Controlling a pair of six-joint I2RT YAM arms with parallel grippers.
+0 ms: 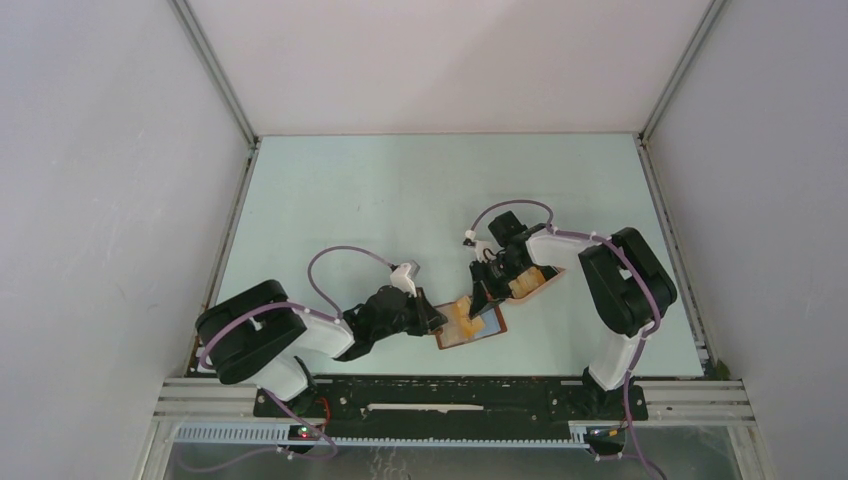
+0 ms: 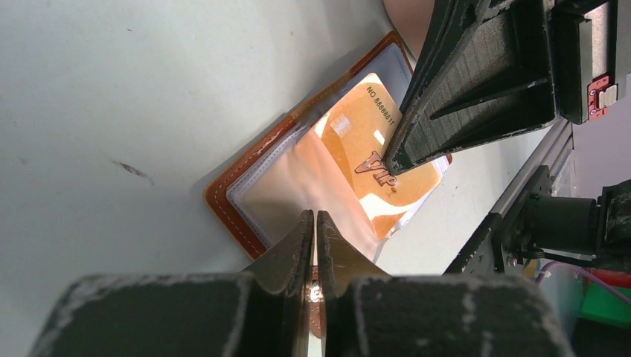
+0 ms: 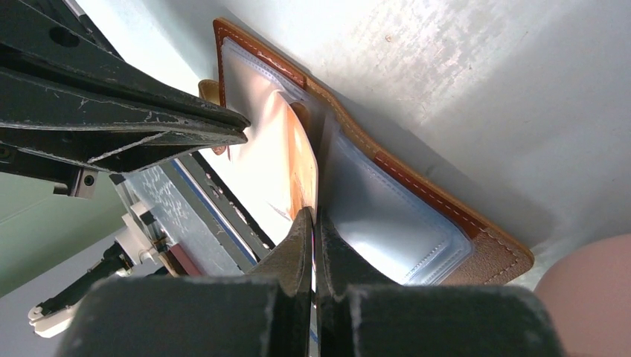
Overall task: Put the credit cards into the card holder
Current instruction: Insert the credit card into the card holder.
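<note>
- My left gripper has its fingers pressed almost together, pinching the edge of a clear plastic sleeve that rises from the wallet at the bottom centre of the left wrist view.
- My right gripper is clamped tight on a yellow-orange plastic card printed "VIP". In the right wrist view the card shows edge-on, running up from the fingertips at centre.
- In the left wrist view that card lies tilted over the wallet's inner pockets, right of centre, with my right fingertip on its lower part.
- The reddish-brown leather bifold card holder lies open and flat on the pale green table, in the lower middle of the top view between my two grippers.
- A pink tray sits just right of the card holder, under my right arm.
</note>
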